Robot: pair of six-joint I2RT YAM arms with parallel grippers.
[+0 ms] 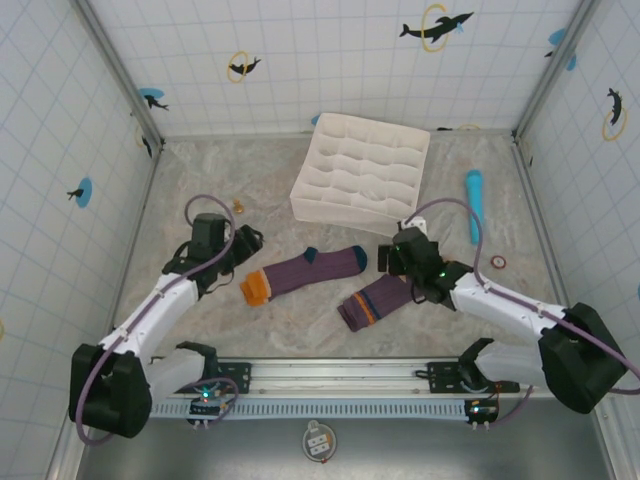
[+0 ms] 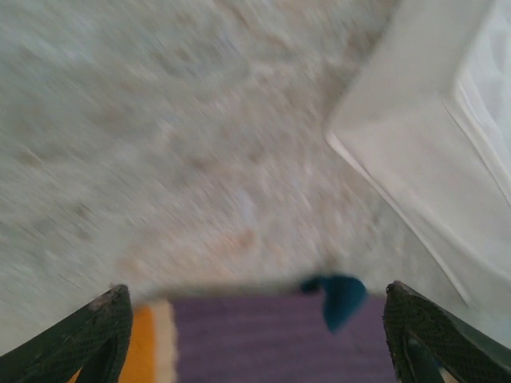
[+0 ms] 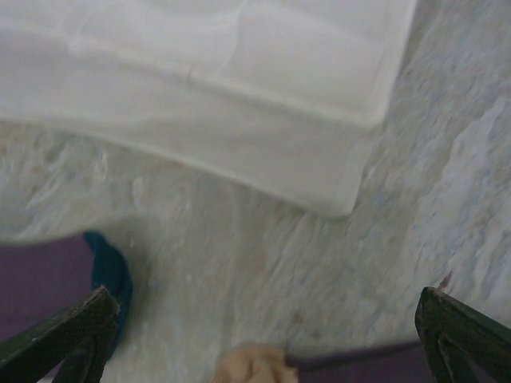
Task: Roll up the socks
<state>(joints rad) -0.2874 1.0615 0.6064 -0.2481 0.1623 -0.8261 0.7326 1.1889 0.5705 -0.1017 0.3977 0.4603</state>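
striped-cuff sock (image 1: 372, 300) lay flat, nearest, in front of white divider box (image 1: 362, 170) | orange-cuffed sock (image 1: 305, 272) flat, front-left of box | right gripper (image 1: 390, 256) spread wide, between socks, before box | left gripper (image 1: 245, 241) spread above orange cuff end, left of box

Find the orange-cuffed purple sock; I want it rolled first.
Top view: the purple ribbed sock with the orange cuff lies flat left of centre, cuff end by the left gripper, the other purple sock to its right.
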